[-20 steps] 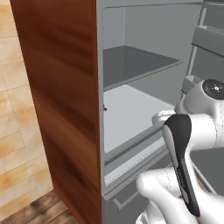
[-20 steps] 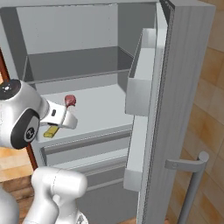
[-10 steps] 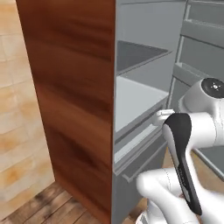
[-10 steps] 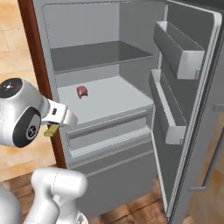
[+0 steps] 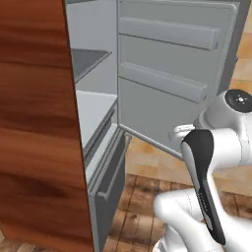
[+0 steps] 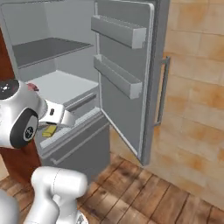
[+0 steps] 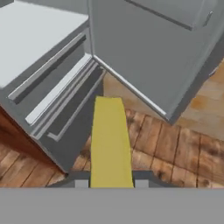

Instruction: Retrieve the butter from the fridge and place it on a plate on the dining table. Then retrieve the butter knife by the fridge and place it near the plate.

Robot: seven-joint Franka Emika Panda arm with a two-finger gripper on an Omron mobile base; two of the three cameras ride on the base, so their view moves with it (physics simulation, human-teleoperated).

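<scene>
The butter (image 7: 110, 140), a yellow stick, juts forward from between my fingertips, and my gripper (image 7: 111, 183) is shut on it. From the right base view the butter (image 6: 49, 131) peeks out yellow under my white hand, in front of the fridge's lower drawer. The fridge (image 6: 57, 85) stands open, with pale grey shelves and its door (image 6: 127, 74) swung wide to the right. In the left base view the brown wood panel beside the fridge fills the left and the door (image 5: 172, 74) faces me. The plate, the dining table and the butter knife are out of view.
A small red item (image 6: 31, 87) lies on the fridge's middle shelf. The door's grey bar handle (image 6: 162, 92) stands near a tan tiled wall (image 6: 197, 87). Wood plank floor (image 6: 144, 188) lies open below the door. The drawer front (image 7: 52, 83) projects at the left of the hand view.
Both base views have swung across the fridge, so the camera moved; the door now sits more face-on. The butter stays clamped in my gripper, outside the fridge.
</scene>
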